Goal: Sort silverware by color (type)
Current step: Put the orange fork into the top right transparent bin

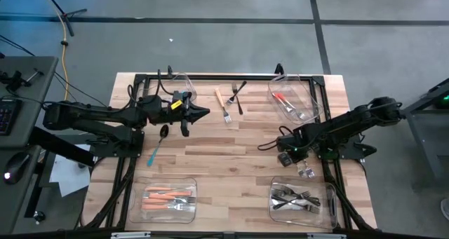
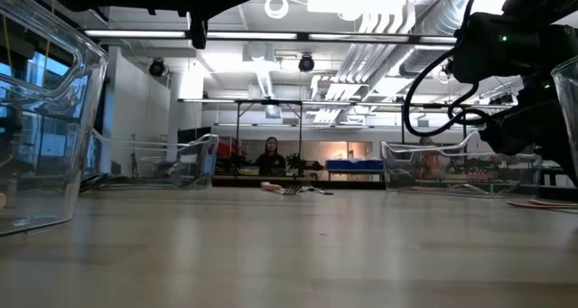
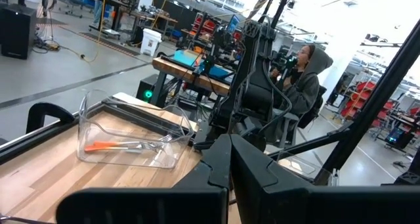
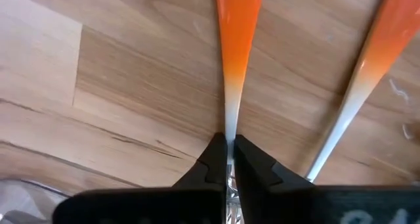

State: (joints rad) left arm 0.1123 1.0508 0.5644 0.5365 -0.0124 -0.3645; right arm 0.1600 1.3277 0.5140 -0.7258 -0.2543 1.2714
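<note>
My right gripper points down over the table's right side, by the near right bin, and is shut on an orange-handled utensil. A second orange-handled utensil lies on the wood beside it. In the high view only their metal ends show below the arm. My left gripper is shut and empty, held above the table's left middle. A teal-handled spoon lies on the table near it. Two forks and a dark fork lie at the far middle. My right gripper pinches the orange-handled utensil at its pale neck, where the orange handle fades into metal, between its two fingers. The fingers come from above and lie across the utensil. The handle reaches away over the wood; whether it is off the table I cannot tell.
Four clear bins stand at the corners: far left, far right with a red-handled utensil, near left with orange-handled forks, near right with dark forks. Bare wood lies in the middle. A person sits beyond the table.
</note>
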